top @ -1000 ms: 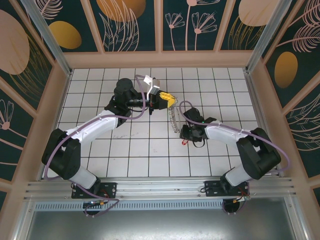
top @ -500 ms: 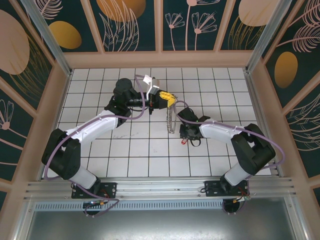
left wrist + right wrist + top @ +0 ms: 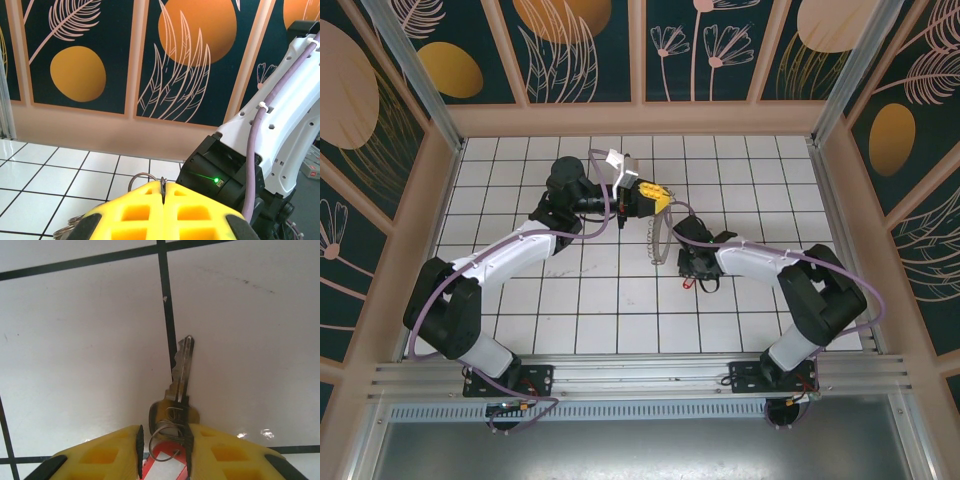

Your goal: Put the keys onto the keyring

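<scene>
White tiles with black grid lines cover the table, walled by dark floral panels. From above, the left gripper hovers mid-table. A coiled cord loop hangs from it toward the right gripper, which sits low over the tiles close by, probably so key and ring can meet.

On the left wrist, the yellow fingers press flat together, pinching the keyring. Its wire loop pokes up at the seam, apparently held steady as a target.

On the right wrist, the jaws are nearly closed on the head of a key, its blade pointing forward for threading. A red tag shows beneath.
</scene>
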Robot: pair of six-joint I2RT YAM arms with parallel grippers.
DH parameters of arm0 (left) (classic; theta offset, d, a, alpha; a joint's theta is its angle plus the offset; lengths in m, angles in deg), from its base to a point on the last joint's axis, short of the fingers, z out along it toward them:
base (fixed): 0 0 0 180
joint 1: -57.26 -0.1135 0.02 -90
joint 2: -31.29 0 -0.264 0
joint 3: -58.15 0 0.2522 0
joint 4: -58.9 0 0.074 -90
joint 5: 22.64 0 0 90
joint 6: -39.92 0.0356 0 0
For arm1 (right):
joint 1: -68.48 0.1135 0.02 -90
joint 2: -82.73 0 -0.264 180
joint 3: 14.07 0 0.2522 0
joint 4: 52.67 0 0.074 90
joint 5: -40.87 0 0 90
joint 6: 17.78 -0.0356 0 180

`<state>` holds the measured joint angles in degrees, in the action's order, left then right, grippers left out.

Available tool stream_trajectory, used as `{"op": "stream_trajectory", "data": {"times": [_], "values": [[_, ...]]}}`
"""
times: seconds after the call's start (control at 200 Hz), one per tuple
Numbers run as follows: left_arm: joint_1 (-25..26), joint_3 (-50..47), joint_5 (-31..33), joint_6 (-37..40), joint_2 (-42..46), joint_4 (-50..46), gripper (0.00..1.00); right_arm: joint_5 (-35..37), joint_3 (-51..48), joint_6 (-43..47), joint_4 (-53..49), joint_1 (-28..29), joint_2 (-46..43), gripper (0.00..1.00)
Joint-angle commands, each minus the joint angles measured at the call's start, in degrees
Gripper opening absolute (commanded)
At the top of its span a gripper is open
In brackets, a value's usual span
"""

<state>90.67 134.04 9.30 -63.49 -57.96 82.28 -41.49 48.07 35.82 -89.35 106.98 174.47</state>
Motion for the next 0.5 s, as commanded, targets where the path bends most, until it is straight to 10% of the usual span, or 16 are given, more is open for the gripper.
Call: {"op": "stream_trajectory", "data": {"times": [0.0,0.495], "values": [[0.22,0.01,-1.19,-0.65,1.36,3.71,0.00,0.09,0.45,-0.32,-0.29,0.69,1.15,0.30],[0.25,-0.06,-1.20,-1.00,1.43,3.92,0.00,1.39,0.03,-0.09,-1.93,0.68,-1.30,0.01]]}}
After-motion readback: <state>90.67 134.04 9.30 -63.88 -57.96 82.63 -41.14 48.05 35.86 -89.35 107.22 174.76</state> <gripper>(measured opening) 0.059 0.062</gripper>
